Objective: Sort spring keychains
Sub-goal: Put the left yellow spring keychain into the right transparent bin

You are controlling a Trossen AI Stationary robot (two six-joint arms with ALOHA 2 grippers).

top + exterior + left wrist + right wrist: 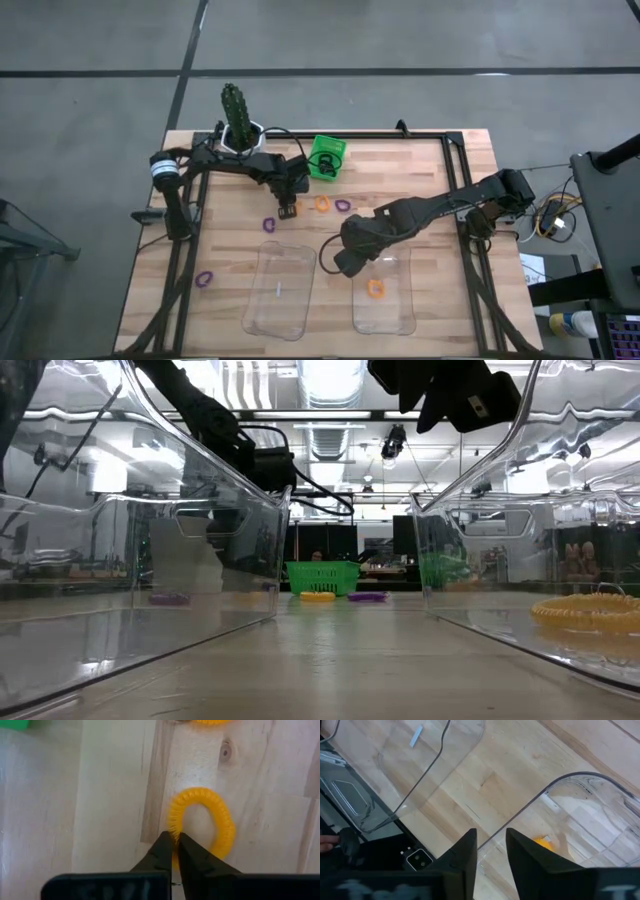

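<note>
**Left gripper pinches an orange coil; right gripper waits open above the trays**

Nearest to us stand two clear plastic trays with rounded corners, the left tray point(280, 290) and the right tray point(386, 292). In the right tray lies one orange keychain point(376, 290), a ribbed ring of coiled plastic. The right gripper point(490, 851) hangs over the gap between the trays, near the right tray's rim; its two dark fingers stand a little apart and hold nothing.

Farther on, upon the pale wooden table point(430, 170) of jointed planks with a dark knot, the left gripper point(176, 845) has its pointed fingers closed on the rim of an orange spring keychain point(220, 820), an oval loop with fine ridges. Beside it lie another orange loop point(322, 204), a purple loop point(342, 205) and a purple one point(268, 223); one more purple loop point(204, 279) lies alone near the left edge.

At the far side we see a green basket point(326, 158) with slotted walls and a spiky green cactus point(237, 112) in a white pot. We can read no writing anywhere.
</note>
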